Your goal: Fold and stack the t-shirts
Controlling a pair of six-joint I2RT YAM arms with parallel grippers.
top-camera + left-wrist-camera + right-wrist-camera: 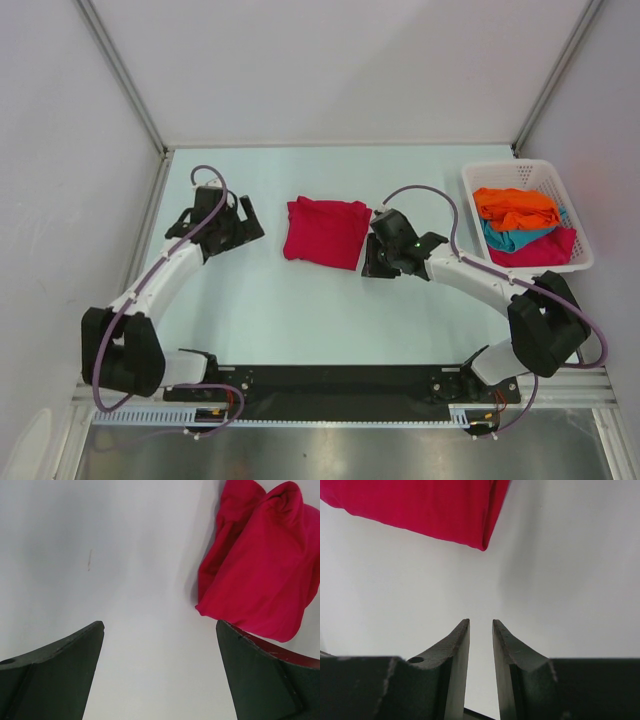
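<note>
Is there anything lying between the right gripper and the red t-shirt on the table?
Nothing visible does. In the right wrist view, only the table surface shows between the right gripper, its jaws slightly apart and empty, and the nearest corner of the folded red t-shirt.

View from the right wrist. Bottom: the right tool (481, 625), its two dark fingers (454, 655) rising from the lower edge with curved inner faces. The tips stand a narrow slit apart with nothing between them, and only pale surface shows through the slit. A small round hole marks the body beside the left finger. Top: the red t-shirt (420, 505) lies flat on the counter (560, 580). Its lower edge slants down to the right and ends in a folded corner, where doubled layers of cloth show along the right side. That corner sits above the fingertips and well apart from them. A soft shadow lies on the counter to the right of the cloth.
</note>
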